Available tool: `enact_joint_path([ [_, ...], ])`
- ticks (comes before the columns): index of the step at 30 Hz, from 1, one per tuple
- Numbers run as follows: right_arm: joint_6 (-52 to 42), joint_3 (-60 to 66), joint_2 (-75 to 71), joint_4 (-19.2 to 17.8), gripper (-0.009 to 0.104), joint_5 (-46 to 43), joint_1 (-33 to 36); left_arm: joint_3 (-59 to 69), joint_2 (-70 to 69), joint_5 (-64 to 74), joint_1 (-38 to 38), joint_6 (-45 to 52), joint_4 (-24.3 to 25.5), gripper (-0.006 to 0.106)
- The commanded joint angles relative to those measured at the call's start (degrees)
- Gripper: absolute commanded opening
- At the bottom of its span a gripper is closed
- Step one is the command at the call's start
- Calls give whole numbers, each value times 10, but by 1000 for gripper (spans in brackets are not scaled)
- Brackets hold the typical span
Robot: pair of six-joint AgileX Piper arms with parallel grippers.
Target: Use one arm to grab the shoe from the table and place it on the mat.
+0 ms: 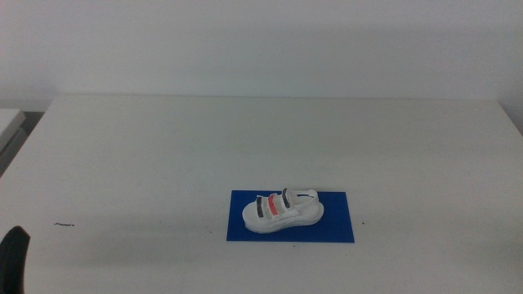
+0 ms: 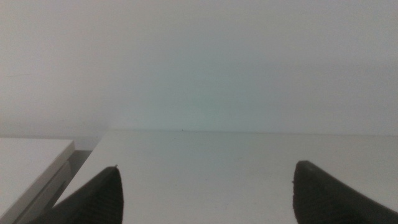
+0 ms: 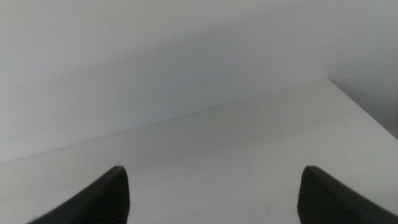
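The white shoe (image 1: 283, 211) with two dark grey straps and one red strap lies on the deep blue mat (image 1: 335, 229) at the front middle of the white table (image 1: 245, 147). No gripper is near it. The left arm waits at the bottom left corner of the middle view, where only a dark tip (image 1: 14, 260) shows. In the left wrist view the left gripper (image 2: 205, 199) is open and empty over bare table. In the right wrist view the right gripper (image 3: 211, 199) is open and empty over bare table. The right arm is out of the middle view.
A small dark mark (image 1: 64, 224) lies on the table at the front left. A white side surface (image 2: 28, 165) stands beside the table's left edge. A pale wall rises behind the table's far edge.
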Motion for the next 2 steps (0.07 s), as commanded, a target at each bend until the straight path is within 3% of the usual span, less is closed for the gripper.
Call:
enact_joint_path([
  [1, -2, 1, -3, -3, 79, -5, 1, 0, -3, -10, 0, -1, 0, 94],
  [2, -2, 1, -3, -3, 79, -5, 1, 0, -3, -10, 0, -1, 0, 94],
])
